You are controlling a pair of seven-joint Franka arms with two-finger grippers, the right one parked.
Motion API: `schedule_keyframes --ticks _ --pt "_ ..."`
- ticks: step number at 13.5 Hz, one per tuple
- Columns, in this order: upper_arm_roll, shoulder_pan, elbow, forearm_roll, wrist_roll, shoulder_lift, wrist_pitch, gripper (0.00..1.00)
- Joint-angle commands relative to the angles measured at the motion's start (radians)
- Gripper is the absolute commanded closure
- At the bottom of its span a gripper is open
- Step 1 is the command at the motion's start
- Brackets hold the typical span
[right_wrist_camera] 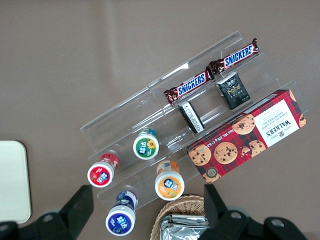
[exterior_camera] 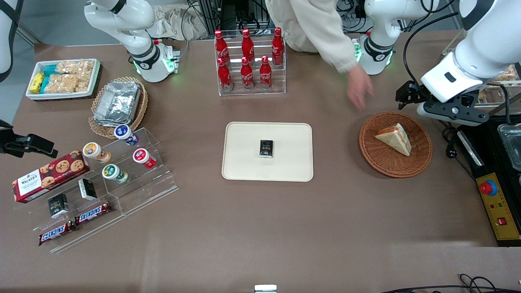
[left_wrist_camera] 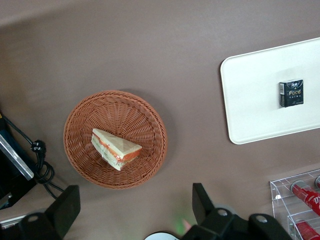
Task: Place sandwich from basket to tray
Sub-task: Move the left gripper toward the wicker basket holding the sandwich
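Covering brown table [exterior_camera: 260,228]: tray [exterior_camera: 244,162], basket [exterior_camera: 380,158] w/ sandwich [exterior_camera: 395,139]; gripper [left_wrist_camera: 135,210] above, open.

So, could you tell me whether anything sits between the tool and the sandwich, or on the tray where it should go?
Nothing blocks the open tool above the sandwich in the basket. A small black box sits mid-tray, and a person's hand hovers near the basket.
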Motion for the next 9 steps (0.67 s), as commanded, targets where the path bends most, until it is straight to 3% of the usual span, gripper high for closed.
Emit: schedule_keyframes --ticks 1,6,9 --pt "-0.004 0.007 -0.017 0.003 0.019 -0.024 -0.005 0.00" --pt "0.002 0.012 -0.055 0.038 -0.048 -0.043 -0.005 0.00" --pt "0.008 0.030 -0.112 0.073 -0.356 -0.063 -0.002 0.00"
